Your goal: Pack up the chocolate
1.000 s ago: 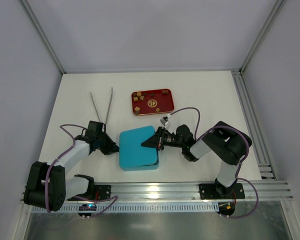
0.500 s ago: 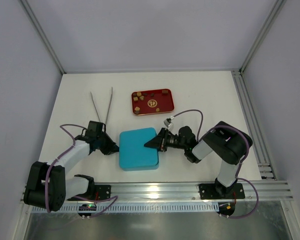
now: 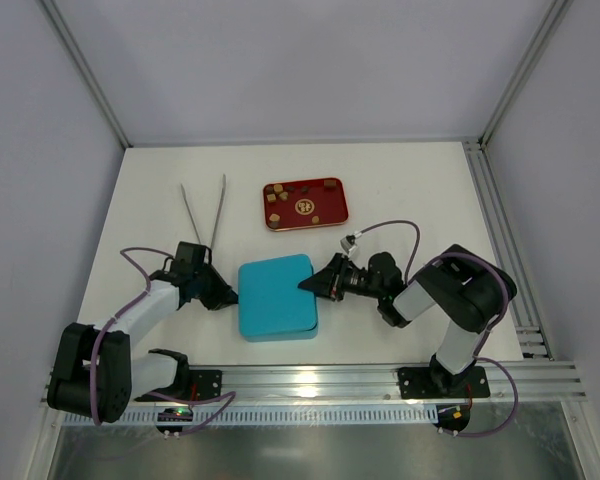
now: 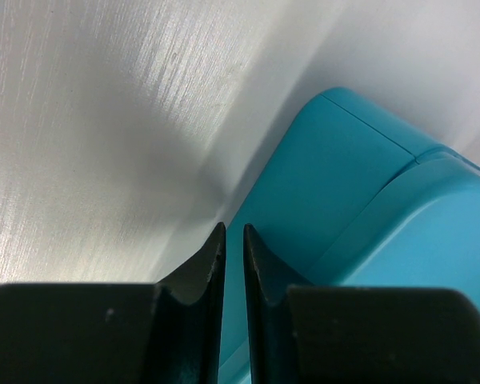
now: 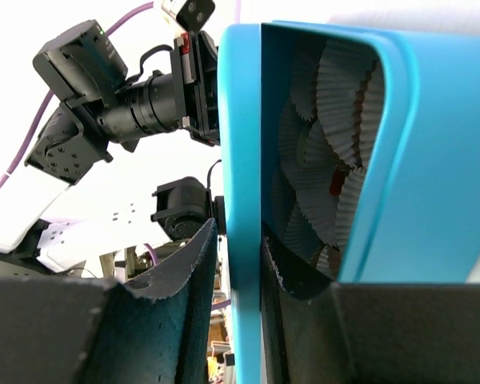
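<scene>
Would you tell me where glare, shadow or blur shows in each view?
Top external: sharp, evenly lit, with a glint on the front rail. Left wrist: streaky glare on the table, a shadow beside the teal box. Right wrist: blown-out white background, paper cups shaded inside the box.

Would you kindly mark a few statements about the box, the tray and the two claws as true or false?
1. The right claw has the edge of the lid between its fingers. True.
2. The left claw is wide open. False: its fingers are almost together, beside the box.
3. Chocolate lies in the tray. True.
4. The tongs lie inside the tray. False: they lie on the table, left of the tray.
5. Paper cups show under the raised lid. True.
</scene>
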`<move>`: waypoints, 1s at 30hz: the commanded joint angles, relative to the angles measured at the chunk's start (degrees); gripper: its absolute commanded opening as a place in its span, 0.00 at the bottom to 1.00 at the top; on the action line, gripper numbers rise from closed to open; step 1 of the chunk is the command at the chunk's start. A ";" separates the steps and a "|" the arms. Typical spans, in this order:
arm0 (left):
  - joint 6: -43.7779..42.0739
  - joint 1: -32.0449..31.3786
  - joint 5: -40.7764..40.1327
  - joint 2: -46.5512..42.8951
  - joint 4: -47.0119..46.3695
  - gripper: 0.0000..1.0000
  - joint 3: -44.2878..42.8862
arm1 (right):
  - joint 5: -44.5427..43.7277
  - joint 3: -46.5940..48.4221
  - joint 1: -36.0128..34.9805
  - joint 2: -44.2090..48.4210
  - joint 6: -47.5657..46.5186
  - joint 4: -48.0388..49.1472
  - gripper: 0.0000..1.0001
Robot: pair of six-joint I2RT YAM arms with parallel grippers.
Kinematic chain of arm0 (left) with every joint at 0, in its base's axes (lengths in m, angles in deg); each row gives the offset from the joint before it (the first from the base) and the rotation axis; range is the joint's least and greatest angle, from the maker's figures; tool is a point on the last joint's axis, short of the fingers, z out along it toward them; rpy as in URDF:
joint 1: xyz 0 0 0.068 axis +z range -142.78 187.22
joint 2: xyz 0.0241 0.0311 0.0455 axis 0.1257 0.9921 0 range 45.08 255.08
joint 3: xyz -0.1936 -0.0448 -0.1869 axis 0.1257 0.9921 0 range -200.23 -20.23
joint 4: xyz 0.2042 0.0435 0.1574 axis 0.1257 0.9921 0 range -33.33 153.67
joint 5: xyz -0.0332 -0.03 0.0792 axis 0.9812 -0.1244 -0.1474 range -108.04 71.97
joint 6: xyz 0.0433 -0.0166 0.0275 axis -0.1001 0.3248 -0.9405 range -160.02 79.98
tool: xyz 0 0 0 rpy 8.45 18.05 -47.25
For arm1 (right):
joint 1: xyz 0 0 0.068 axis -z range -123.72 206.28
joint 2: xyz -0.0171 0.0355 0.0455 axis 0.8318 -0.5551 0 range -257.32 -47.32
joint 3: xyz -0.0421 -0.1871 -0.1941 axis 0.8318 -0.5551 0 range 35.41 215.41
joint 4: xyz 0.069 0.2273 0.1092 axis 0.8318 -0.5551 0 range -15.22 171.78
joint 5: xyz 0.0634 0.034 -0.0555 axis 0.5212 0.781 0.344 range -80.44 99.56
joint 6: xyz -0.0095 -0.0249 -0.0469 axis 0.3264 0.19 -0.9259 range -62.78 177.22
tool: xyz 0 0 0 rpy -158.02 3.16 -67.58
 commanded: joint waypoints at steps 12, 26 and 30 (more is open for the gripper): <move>-1.24 -0.21 0.20 -1.14 1.12 0.13 -2.36 | -0.05 -2.37 3.04 3.06 -2.73 3.34 0.30; -4.22 -0.21 0.64 -1.94 4.10 0.18 -4.20 | -0.05 -3.42 4.98 4.46 -5.28 -0.70 0.30; -5.19 -0.21 0.81 -2.55 5.42 0.20 -5.08 | -0.40 -3.77 5.33 4.73 -6.16 -2.19 0.31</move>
